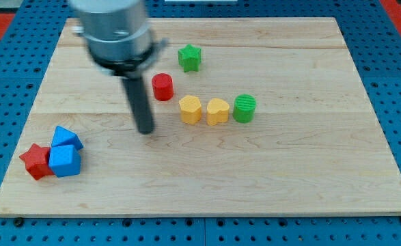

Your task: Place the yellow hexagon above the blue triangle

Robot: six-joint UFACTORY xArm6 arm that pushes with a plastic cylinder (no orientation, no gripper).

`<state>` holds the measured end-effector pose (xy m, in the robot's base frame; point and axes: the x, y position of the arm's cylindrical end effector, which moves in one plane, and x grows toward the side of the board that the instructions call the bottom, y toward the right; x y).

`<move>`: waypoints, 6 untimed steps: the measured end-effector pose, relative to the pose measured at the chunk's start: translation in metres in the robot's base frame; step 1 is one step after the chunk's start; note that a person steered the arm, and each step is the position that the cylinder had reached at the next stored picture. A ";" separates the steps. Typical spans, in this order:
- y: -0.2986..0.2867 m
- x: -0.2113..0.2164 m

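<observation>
Just left of the frame's centre, the yellow hexagon (190,108) lies close beside a yellow heart-like block (217,111), with a green cylinder (244,108) beside that. Far off at lower left sits the blue triangle (66,137), against a blue cube (65,161) and a red star (36,161). My tip (146,130), a bare rod with nothing to open or close, is moving, left of the hexagon, apart from it. A red cylinder (162,87) and green star (189,57) lie higher up.

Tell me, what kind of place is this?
Probably a robot lab test bench: a wooden board lies on a blue pegboard, with small coloured blocks like the yellow hexagon, and my tip left of it.
</observation>
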<state>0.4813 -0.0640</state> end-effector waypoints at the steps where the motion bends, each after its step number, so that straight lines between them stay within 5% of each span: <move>1: 0.043 0.003; 3: 0.145 -0.003; 6: 0.052 -0.035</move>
<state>0.4459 -0.0119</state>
